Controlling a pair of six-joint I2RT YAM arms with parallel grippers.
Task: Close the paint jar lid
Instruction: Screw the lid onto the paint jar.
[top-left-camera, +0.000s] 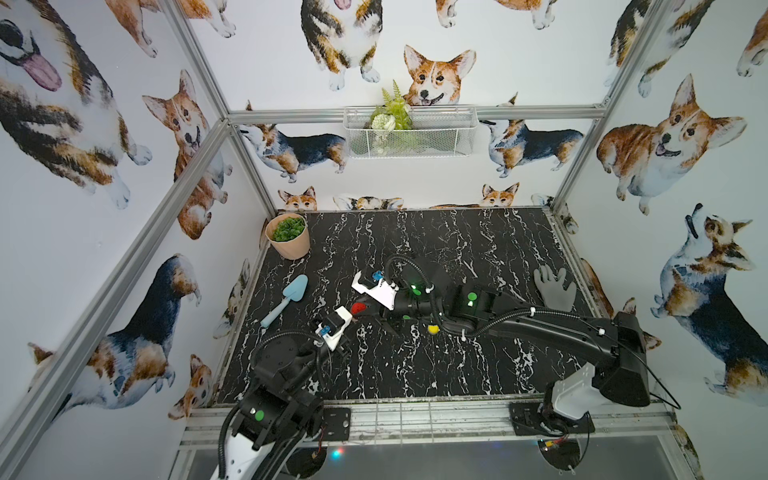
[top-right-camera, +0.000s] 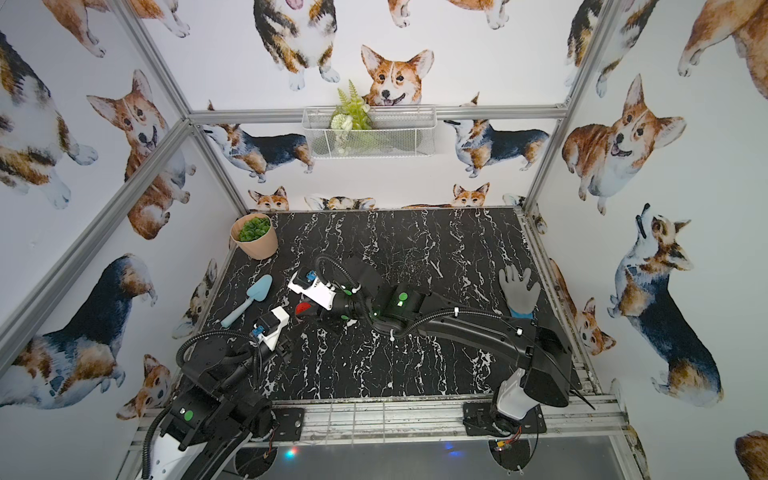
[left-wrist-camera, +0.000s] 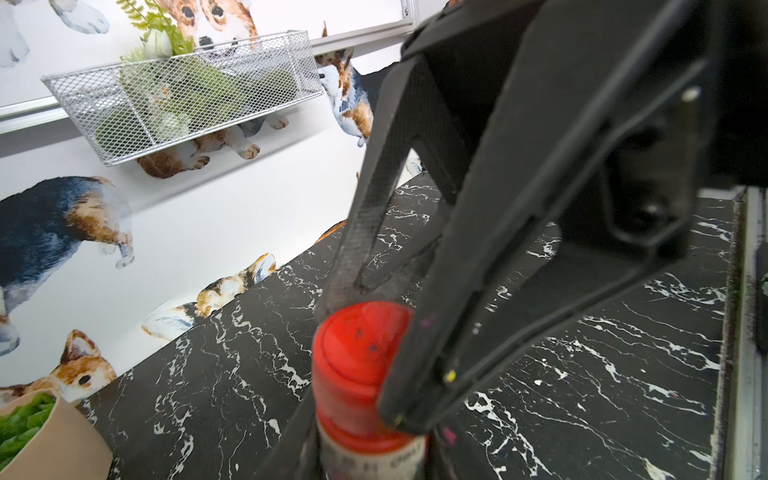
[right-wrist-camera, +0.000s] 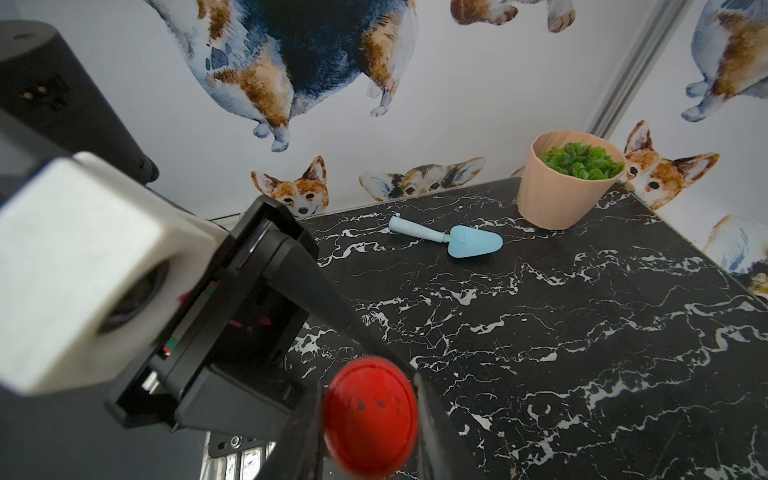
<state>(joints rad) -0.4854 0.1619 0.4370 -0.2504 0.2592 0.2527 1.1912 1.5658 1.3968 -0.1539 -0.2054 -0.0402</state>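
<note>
A small paint jar (left-wrist-camera: 374, 459) with a white label stands on the black marble table. Its red lid (top-left-camera: 358, 308) (top-right-camera: 304, 310) (left-wrist-camera: 353, 361) (right-wrist-camera: 370, 419) sits on top. My left gripper (left-wrist-camera: 372, 455) (top-left-camera: 348, 328) is shut on the jar body from the near left side. From the right, my right gripper (right-wrist-camera: 370, 415) (top-left-camera: 363, 311) reaches in, its fingers (right-wrist-camera: 432, 428) shut on the two sides of the lid. In the left wrist view, one right finger (left-wrist-camera: 440, 332) covers part of the lid. The jar body is hidden in both top views.
A blue trowel (top-left-camera: 286, 298) and a tan plant pot (top-left-camera: 289, 237) lie to the left and back left. A grey glove (top-left-camera: 555, 289) is at the right edge. A small yellow object (top-left-camera: 433, 329) sits under the right arm. A wire basket (top-left-camera: 409, 131) hangs on the back wall.
</note>
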